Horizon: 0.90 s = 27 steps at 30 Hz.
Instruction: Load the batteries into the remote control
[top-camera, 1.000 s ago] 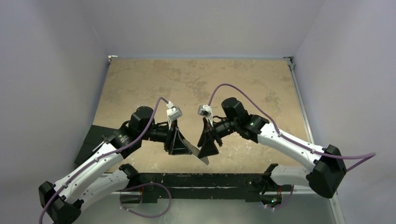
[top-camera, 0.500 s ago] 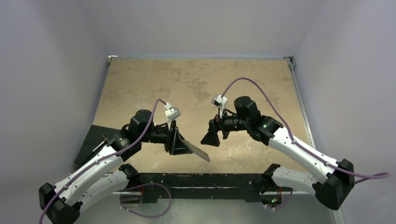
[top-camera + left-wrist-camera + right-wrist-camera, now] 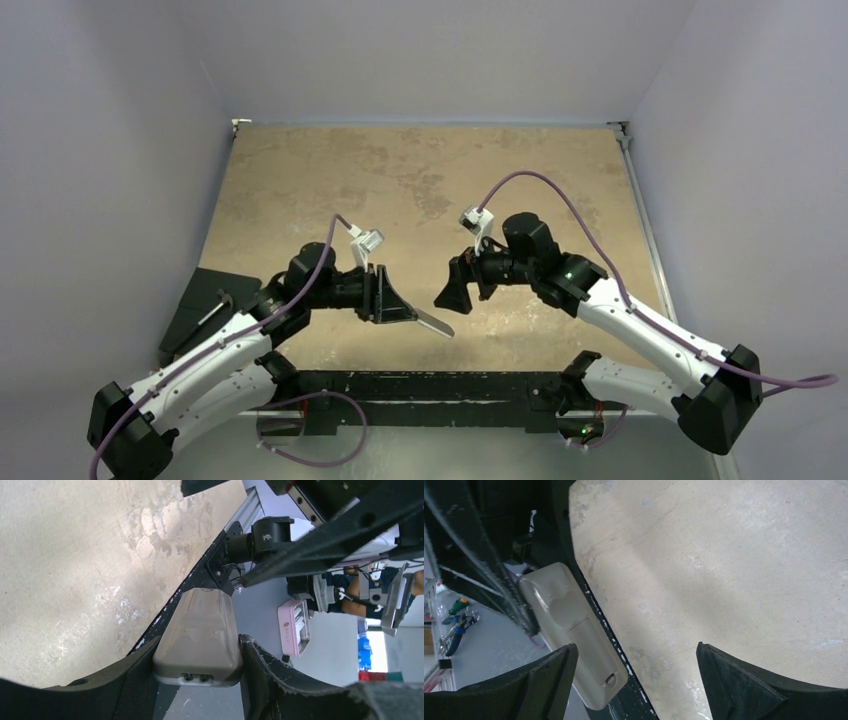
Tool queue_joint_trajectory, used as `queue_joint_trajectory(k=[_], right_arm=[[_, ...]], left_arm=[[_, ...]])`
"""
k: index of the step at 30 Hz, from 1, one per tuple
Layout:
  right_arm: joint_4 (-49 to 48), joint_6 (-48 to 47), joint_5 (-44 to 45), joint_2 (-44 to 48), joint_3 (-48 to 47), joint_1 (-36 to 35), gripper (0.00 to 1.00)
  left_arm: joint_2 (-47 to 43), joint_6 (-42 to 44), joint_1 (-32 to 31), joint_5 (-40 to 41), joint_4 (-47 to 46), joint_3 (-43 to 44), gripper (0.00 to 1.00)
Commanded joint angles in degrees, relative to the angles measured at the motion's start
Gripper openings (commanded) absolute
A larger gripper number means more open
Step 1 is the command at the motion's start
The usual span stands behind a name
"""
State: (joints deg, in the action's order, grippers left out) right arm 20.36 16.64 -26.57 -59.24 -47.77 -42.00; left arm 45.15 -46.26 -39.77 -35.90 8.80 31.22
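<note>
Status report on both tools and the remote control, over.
Left tool shut on remote control, held above table. Right tool open, empty, clear of it. No batteries in view.

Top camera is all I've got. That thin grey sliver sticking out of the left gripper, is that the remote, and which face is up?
Observer: Yes. The left wrist view shows the small grey-beige oblong remote control clamped between the fingers of the left gripper, with its plain grey back toward that camera.
Operator: Is the battery recess open?
Observer: It looks closed. In the right wrist view a flat cover panel sits in place on the grey back.
Operator: Is the right gripper carrying anything?
Observer: No. Its own wrist view shows it open, with nothing between its fingers.
</note>
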Motion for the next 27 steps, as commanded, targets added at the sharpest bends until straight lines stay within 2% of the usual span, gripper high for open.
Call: queue_joint_trajectory(k=[1,6,11,18,27], right_arm=[[-0.4,-3.7,-4.1,0.6,-0.1,0.0,0.98],[-2.0,-6.7,-6.7,1.9,0.2,-2.8,0.94],[-2.5,-9.1,-1.5,2.7,0.3,-9.7,0.92],[0.7,-10.8,4.4,1.7,-0.5,-13.6,0.85],[1.7,-9.5,10.5,0.3,-1.6,-15.2,0.66]], left_arm=[[2.1,-6.2,0.1,1.0,-4.8,0.0,0.0],[4.8,-8.2,0.5,-0.3,-5.7,0.2,0.0],[5.9,-9.6,1.7,-2.6,-6.7,0.2,0.0],[6.1,-10.2,6.6,-7.5,-5.7,0.1,0.0],[6.4,-10.8,9.4,-11.5,-6.3,0.0,0.0]])
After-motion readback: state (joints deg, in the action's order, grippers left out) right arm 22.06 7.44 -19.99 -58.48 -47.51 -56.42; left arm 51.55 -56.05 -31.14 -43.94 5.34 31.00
